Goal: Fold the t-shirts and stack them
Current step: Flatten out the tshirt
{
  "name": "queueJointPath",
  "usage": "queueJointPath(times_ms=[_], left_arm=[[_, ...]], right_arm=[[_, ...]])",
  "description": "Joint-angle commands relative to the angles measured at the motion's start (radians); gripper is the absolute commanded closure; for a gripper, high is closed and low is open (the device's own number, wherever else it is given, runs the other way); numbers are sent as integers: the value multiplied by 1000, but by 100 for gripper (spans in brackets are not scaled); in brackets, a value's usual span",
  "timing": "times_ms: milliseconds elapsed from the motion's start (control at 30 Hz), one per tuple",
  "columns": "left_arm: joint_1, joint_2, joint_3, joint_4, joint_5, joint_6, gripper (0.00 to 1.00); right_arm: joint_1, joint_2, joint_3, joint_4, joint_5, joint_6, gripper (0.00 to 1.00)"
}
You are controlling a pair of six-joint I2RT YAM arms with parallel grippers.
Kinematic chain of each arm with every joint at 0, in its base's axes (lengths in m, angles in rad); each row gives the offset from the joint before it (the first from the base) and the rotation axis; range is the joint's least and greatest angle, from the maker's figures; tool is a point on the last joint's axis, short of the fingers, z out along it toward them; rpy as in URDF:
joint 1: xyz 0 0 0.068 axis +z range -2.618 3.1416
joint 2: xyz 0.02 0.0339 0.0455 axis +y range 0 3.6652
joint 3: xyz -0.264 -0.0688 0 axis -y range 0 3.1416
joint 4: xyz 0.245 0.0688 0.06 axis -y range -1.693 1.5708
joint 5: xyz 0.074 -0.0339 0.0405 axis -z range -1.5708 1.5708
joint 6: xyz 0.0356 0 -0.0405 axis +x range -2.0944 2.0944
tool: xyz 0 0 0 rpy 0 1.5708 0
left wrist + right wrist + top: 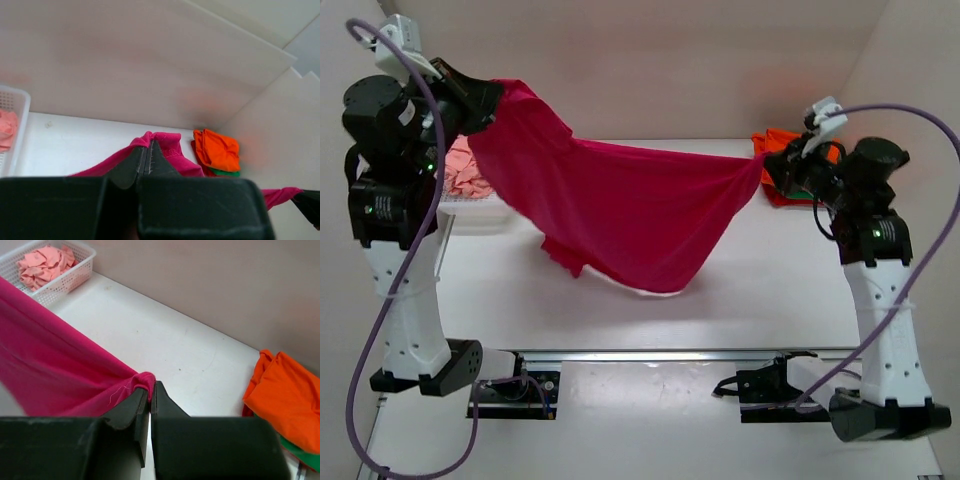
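Note:
A magenta-pink t-shirt [620, 205] hangs stretched in the air between both arms, its lower edge sagging clear of the table. My left gripper [490, 100] is shut on one corner, held high at the far left; its jaws [148, 145] pinch the pink cloth [172, 147]. My right gripper [767, 160] is shut on the other corner at the right; in the right wrist view the gripper [151, 386] holds bunched pink cloth [65, 370]. A stack with an orange t-shirt [778, 140] on top lies at the far right, seen as orange [282, 390] over green [300, 452].
A white mesh basket [470, 205] at the far left holds a salmon-pink shirt [465, 165], partly hidden behind the left arm. The basket [75, 277] with its salmon cloth [45, 265] also shows from the right wrist. Walls enclose the table at the back and right.

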State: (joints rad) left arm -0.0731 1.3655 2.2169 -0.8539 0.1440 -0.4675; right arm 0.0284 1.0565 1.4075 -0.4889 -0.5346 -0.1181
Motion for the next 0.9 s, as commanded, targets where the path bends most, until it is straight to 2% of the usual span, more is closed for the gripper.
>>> queueJointPath(times_ms=[0,67,133,200,333,433,567,700,767,867], left_arm=[[7,150,-32,-28,37,-2,100],[18,252,-8,-56,20,12,100],[21,329,71,-112,-10,35,100],[19,360,125,-96,-52,46,100],[47,294,98,70,-57,20,100],[62,253,168,119,-46,1,100],[53,172,149,142,-18,-7,100],[23,22,-40,162,-23,12,100],[4,-46,-159,167,-34,27,100],[-10,-192,-432,203,-55,29,100]], right_arm=[[19,179,105,-53,73,-40,100],[7,241,133,-25,76,-20,100],[24,289,191,-20,157,-25,100],[67,269,157,106,264,-52,100],[12,203,125,327,199,-5,100],[-1,137,104,441,186,-44,100],[21,106,177,395,180,-113,100],[47,50,125,358,150,-157,100],[27,14,38,362,102,-178,100],[15,-44,-98,349,47,-181,100]])
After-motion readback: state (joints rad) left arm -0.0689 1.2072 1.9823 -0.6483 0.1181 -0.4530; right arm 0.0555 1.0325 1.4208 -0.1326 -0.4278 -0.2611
